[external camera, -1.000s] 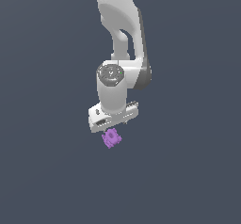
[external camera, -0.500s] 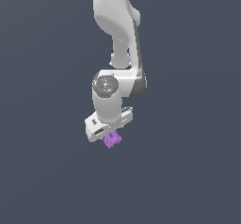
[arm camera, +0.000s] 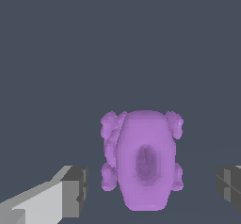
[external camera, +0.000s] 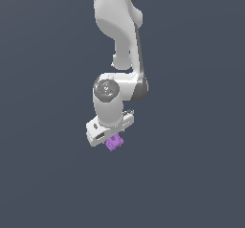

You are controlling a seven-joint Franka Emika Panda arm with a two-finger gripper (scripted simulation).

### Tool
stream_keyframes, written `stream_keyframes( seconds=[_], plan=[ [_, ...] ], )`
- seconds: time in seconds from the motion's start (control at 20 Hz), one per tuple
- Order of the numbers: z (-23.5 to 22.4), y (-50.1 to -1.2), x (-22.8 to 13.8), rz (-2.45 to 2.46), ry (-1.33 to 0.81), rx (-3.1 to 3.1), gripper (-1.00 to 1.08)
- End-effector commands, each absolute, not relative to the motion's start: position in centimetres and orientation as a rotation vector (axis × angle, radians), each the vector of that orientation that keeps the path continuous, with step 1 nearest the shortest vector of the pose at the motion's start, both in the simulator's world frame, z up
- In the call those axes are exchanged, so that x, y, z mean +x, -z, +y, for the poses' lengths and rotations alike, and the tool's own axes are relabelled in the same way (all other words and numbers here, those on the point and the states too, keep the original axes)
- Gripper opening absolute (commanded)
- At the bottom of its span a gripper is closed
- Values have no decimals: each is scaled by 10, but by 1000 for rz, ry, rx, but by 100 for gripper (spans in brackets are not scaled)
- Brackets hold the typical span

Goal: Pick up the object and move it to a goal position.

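The object (external camera: 114,142) is a small bright purple knobbly block on the dark grey floor, directly beneath the white hand of the arm. In the wrist view the object (arm camera: 141,162) shows rounded lobes and a dark oval mark on top. My gripper (arm camera: 151,190) is open and straddles the object. One grey fingertip (arm camera: 75,190) stands on one side and the other fingertip (arm camera: 230,188) on the opposite side, each with a visible gap to the block. In the exterior view the gripper (external camera: 111,137) sits low over the object, its fingers mostly hidden by the hand.
The white arm (external camera: 117,26) comes down from the top of the exterior view. All around is plain dark grey floor (external camera: 191,174), with no other objects or marker in view.
The hand has come down over the purple object, shifting slightly toward the exterior view's left. The object has stayed in place.
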State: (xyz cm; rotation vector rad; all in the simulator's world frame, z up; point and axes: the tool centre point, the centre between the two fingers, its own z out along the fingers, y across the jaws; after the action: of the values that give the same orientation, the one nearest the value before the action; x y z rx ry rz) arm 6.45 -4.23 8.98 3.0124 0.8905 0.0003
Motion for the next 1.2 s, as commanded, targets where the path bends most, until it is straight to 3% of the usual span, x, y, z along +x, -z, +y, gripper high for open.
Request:
stream_keyframes(
  seconds=[0.0, 0.65, 0.7, 1.15],
  plan=[
    [-42, -83, 64, 891, 1, 3013, 100],
    [-42, -42, 65, 897, 0, 3011, 100],
    [-42, -42, 65, 897, 0, 3011, -100],
    [-42, -42, 65, 897, 0, 3011, -100]
  ],
)
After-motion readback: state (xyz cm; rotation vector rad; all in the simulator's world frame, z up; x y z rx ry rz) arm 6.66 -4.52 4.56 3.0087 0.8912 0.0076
